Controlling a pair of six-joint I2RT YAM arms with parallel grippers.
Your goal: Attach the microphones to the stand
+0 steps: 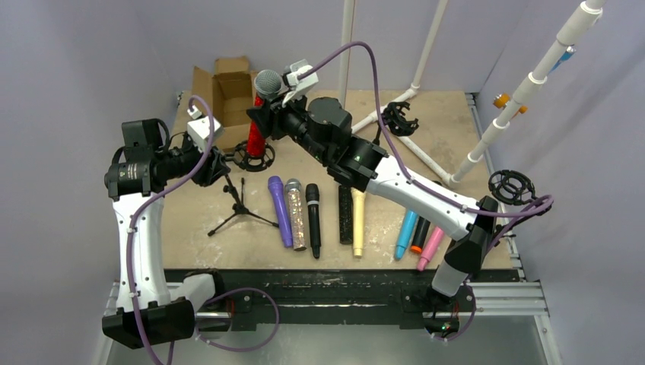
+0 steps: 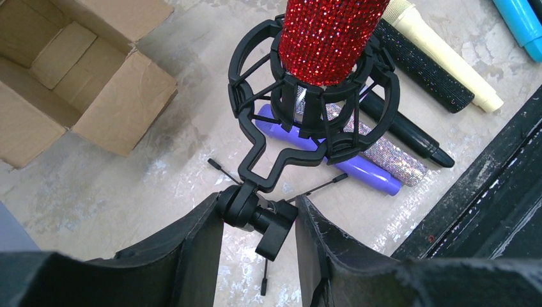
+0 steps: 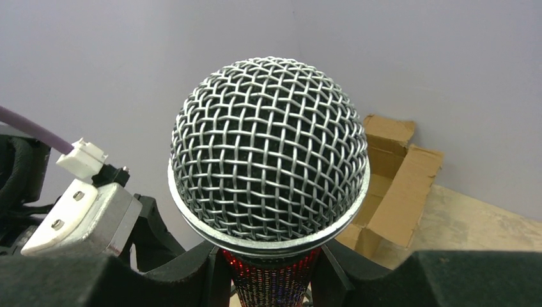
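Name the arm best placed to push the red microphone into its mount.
Right: the right gripper grips the red microphone under the mesh head, above the shock mount. The left gripper braces the mount's swivel.

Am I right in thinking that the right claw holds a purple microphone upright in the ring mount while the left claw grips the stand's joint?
Not quite: the microphone in the right claw is red glitter, not purple. It does stand upright in the ring mount while the left claw grips the stand's joint, as the left wrist view shows.
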